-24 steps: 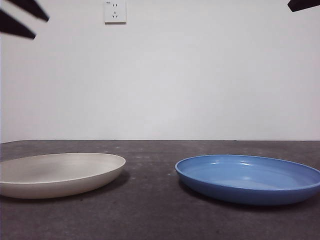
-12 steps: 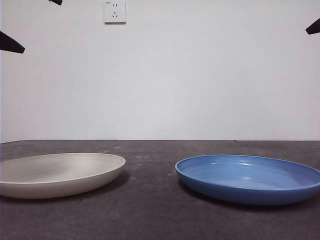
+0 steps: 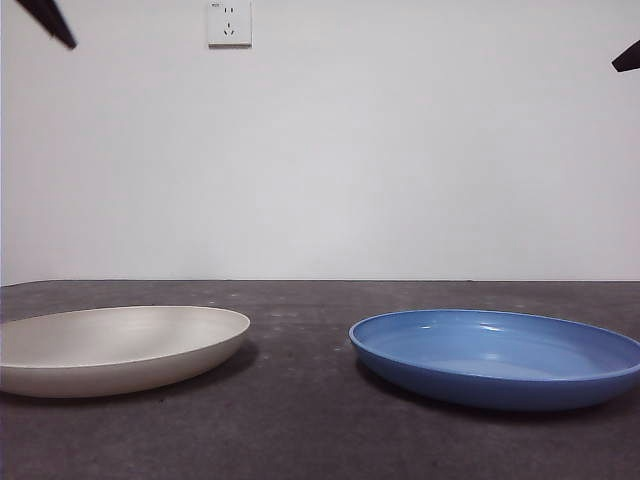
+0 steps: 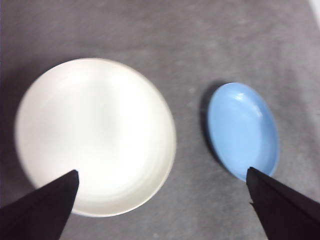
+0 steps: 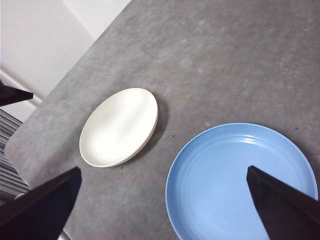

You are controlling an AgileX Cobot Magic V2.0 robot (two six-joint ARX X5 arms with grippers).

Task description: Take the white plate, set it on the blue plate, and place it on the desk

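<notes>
The white plate (image 3: 120,348) lies on the desk (image 3: 300,420) at the left; the blue plate (image 3: 497,356) lies apart from it at the right. Both are empty. My left gripper (image 4: 162,182) is open, high above the desk, with the white plate (image 4: 95,135) below it and the blue plate (image 4: 243,129) to one side. My right gripper (image 5: 162,182) is open, high above, with the blue plate (image 5: 240,182) below it and the white plate (image 5: 120,126) farther off. In the front view only black tips show at the top left (image 3: 48,20) and top right (image 3: 628,57) corners.
A white wall with a socket (image 3: 229,22) stands behind the desk. A strip of bare desk (image 3: 300,345) separates the two plates. The desk's edge (image 5: 65,75) shows in the right wrist view, beyond the white plate.
The black tips at the top left have turned until only one shows. The tip at the top right dropped slightly toward the right edge. The plates have not moved.
</notes>
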